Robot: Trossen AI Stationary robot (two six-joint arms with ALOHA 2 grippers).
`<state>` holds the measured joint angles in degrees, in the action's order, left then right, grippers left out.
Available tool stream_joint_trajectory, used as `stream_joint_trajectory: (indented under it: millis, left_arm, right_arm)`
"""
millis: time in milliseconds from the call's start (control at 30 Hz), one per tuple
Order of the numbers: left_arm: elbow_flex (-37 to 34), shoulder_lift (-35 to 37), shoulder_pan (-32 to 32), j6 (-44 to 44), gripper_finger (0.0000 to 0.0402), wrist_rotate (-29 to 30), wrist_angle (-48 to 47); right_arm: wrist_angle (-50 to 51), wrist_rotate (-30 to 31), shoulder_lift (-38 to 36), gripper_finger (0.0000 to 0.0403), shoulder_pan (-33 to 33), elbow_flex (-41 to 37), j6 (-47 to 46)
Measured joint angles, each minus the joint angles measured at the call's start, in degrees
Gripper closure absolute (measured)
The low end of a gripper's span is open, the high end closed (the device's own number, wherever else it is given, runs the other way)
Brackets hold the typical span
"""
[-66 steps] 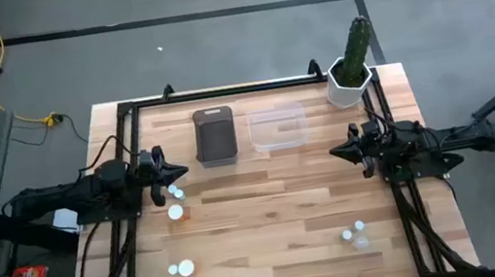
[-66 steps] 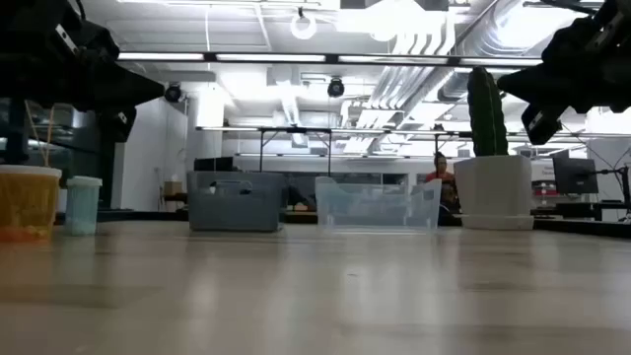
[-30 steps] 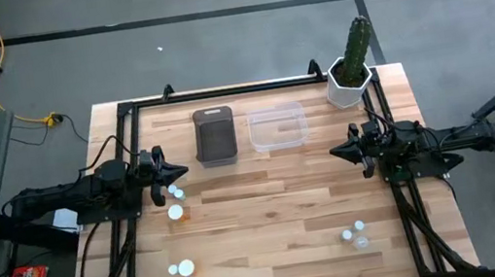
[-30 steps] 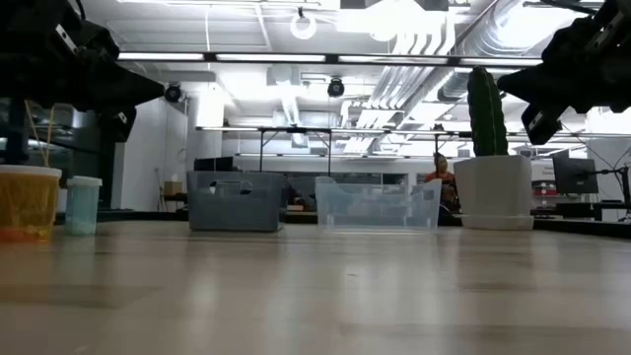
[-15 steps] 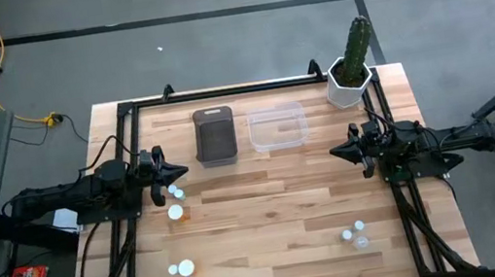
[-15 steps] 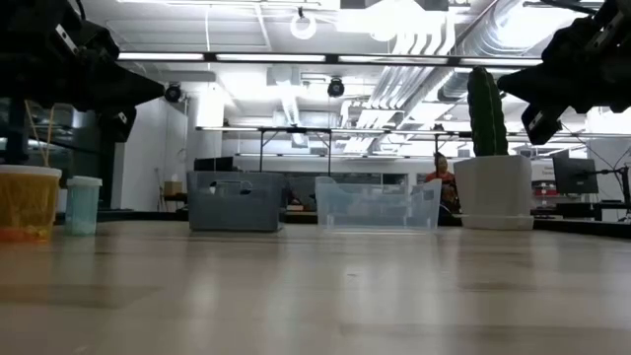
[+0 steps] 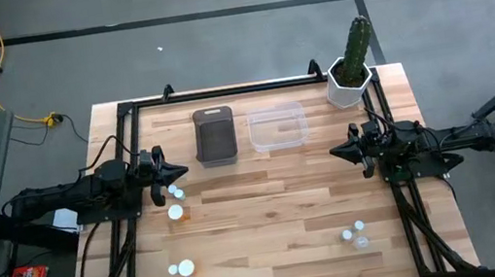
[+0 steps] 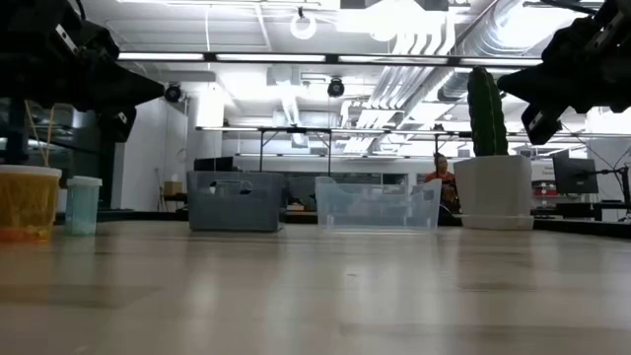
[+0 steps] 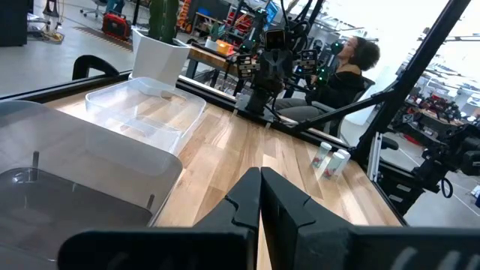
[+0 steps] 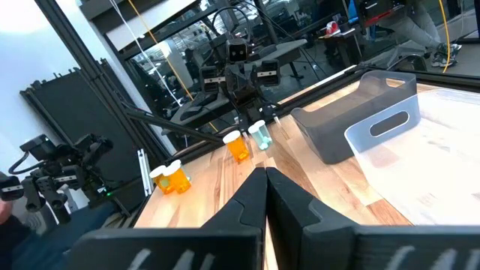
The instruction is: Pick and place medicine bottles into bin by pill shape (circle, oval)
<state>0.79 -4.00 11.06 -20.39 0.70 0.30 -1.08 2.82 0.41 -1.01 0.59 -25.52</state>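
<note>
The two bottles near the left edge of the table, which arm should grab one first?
Left. The left claw hangs right beside those bottles, fingers together, while the right claw waits across the table, also shut. Neither holds anything.

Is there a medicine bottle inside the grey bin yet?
No: in the high view the grey bin holds nothing, and the medicine bottles stand on the table.
</note>
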Motion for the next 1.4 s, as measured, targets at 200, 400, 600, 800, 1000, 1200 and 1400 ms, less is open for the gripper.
stream_joint_trajectory:
  millis: [200, 400, 600, 800, 1000, 1200, 1400]
  left_arm:
    - [0.0, 0.0, -0.01, 0.01, 0.0401, -0.01, 0.0]
    - [-0.01, 0.0, -0.01, 0.0, 0.0401, -0.01, 0.0]
    - [0.0, 0.0, 0.0, 0.01, 0.0401, -0.01, 0.0]
    - [0.01, 0.01, -0.01, -3.37, 0.0401, 1.47, 2.16]
    - [-0.01, -0.76, -0.01, -25.15, 0.0401, 12.0, 17.62]
    - [4.12, -6.21, -1.29, -22.73, 0.0376, 18.57, 28.04]
    - [18.51, -18.36, -3.39, -16.28, 0.0308, 16.07, 14.97]
  right_arm:
    - [0.01, -0.01, 0.01, 0.0402, 0.0, 0.0, 0.0]
    - [0.0, 0.0, 0.0, 0.0402, 0.0, -0.01, 0.0]
    - [0.01, -0.01, 0.0, 0.0402, 0.01, -0.01, 0.0]
    - [0.0, -0.01, 0.0, 0.0402, 0.01, 0.0, 0.0]
    - [0.0, -0.01, 0.0, 0.0402, 0.0, 0.01, 0.0]
    - [0.0, 0.01, 0.01, 0.0402, -0.01, 0.01, 0.0]
    - [0.02, -0.01, 0.0, 0.0402, 0.01, 0.0, 0.0]
